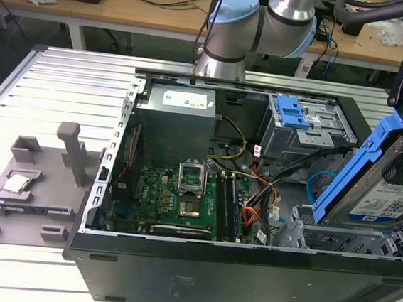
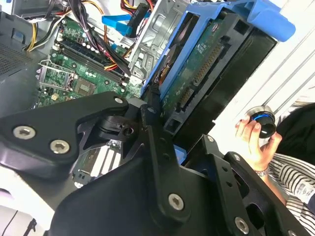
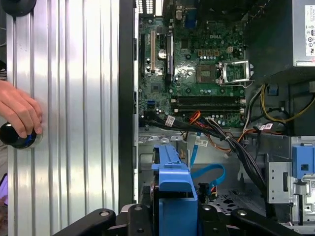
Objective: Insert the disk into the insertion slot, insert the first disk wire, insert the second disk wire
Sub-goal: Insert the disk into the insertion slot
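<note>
Abv insertion slot [image 1: 343, 241], disk [image 1: 388, 200] clamped in end effector [image 3: 173, 212].

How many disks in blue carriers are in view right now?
1: the disk, tilted in the gripper above the insertion slot at the exterior view's right. Others may be hidden.

The tilted disk [image 1: 380, 186] fills the room above the insertion slot [image 1: 350, 242] at the exterior view's near right; cables [image 1: 264, 200] crowd its left side there. Space over the motherboard [image 1: 175, 198] is open. A person's hand [image 3: 19, 110] holds a round black object beside the case.
</note>
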Available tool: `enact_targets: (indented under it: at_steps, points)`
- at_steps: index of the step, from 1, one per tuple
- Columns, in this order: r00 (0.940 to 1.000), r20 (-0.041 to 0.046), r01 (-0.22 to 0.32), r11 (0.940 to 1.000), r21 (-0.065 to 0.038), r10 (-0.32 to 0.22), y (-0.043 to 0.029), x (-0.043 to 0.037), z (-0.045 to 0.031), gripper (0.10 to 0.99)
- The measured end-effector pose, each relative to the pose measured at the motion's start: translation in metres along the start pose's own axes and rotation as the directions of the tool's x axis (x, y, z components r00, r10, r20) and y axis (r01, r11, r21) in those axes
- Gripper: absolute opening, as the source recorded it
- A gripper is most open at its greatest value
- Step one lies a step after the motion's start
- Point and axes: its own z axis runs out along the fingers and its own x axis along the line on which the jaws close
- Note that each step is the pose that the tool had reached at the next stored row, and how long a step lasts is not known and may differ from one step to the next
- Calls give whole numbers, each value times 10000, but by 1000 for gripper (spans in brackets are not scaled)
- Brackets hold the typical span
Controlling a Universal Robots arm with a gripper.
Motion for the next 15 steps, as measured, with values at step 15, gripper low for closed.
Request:
enact_targets:
  at_steps: [15]
  points:
    - [10000, 1, 0, 10000, 0, 0, 208, -61, 44, 361]
